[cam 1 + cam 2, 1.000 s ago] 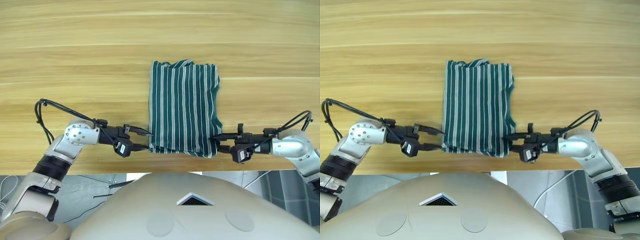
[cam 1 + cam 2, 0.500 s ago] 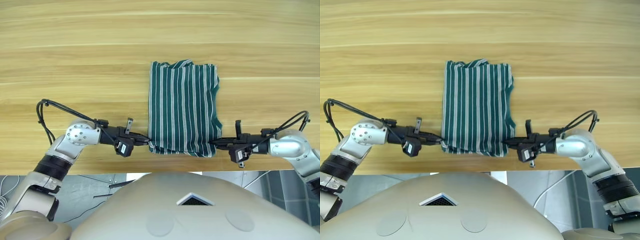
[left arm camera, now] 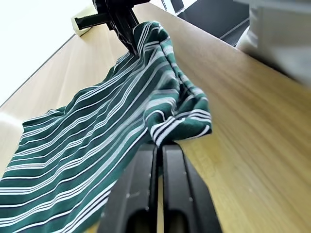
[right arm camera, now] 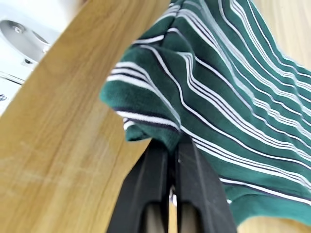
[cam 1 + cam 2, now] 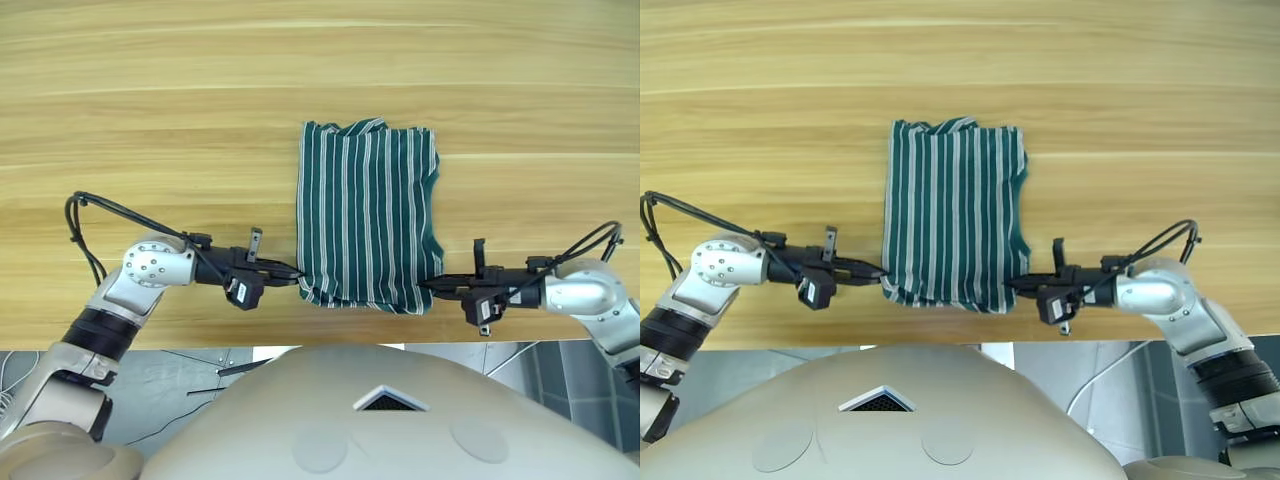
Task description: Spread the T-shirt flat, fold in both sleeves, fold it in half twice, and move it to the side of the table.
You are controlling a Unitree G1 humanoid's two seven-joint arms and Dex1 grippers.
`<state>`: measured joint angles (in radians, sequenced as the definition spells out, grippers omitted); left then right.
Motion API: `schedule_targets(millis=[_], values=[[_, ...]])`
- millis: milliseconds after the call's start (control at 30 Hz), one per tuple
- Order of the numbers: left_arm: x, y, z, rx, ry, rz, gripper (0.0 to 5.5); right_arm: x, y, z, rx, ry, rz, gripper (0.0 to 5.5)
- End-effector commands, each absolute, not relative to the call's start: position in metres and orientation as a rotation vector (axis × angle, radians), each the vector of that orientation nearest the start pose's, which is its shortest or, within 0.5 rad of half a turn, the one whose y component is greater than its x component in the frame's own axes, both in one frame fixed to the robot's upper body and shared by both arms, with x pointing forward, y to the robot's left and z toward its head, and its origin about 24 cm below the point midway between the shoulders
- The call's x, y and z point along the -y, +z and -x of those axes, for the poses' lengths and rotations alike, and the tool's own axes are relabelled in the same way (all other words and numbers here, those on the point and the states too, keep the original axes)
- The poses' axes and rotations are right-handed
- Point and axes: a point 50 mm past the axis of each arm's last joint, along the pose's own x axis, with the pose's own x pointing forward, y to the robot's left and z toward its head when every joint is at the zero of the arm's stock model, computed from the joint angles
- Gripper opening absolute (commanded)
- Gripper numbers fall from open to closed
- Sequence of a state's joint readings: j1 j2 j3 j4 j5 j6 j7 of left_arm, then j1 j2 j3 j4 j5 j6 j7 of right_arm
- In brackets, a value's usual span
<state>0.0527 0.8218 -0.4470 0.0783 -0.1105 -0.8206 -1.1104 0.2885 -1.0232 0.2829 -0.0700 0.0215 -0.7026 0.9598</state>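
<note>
Green striped T-shirt (image 5: pixel 367 215), folded to a narrow rectangle, lies mid-surface (image 5: pixel 150 120) nr front edge. L gripper (image 5: pixel 297 280) fingers pinch its near-left corner. R gripper (image 5: pixel 425 287) fingers pinch near-right corner.

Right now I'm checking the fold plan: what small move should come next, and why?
Probably lift both near corners and carry them toward the far edge: the left end effector and right end effector are each shut on a near corner of the green white-striped T-shirt, sleeves already folded in.
</note>
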Motion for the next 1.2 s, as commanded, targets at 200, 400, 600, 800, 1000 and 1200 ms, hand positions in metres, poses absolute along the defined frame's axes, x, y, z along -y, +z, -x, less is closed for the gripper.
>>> schedule_targets(millis=[200, 400, 600, 800, 1000, 1200], values=[[-0.195, 0.057, -0.158, 0.159, -1.659, -0.729, 0.02, 0.228, 0.07, -0.135, -0.029, 1.544, 0.809, 0.0], [-0.194, 0.061, -0.157, 0.198, -1.627, -0.684, 0.02, 0.225, 0.08, -0.137, 0.032, 1.529, 0.788, 0.0], [-0.191, 0.076, -0.188, 0.304, -1.441, -0.65, 0.02, 0.221, 0.093, -0.167, 0.128, 1.367, 0.788, 0.0], [-0.186, 0.089, -0.221, 0.414, -1.251, -0.586, 0.02, 0.217, 0.095, -0.2, 0.165, 1.191, 0.784, 0.0], [-0.182, 0.087, -0.252, 0.406, -1.132, -0.539, 0.02, 0.212, 0.091, -0.226, 0.187, 1.049, 0.747, 0.0], [-0.179, 0.07, -0.293, 0.291, -1.023, -0.503, 0.02, 0.207, 0.078, -0.251, 0.144, 0.924, 0.756, 0.0]])
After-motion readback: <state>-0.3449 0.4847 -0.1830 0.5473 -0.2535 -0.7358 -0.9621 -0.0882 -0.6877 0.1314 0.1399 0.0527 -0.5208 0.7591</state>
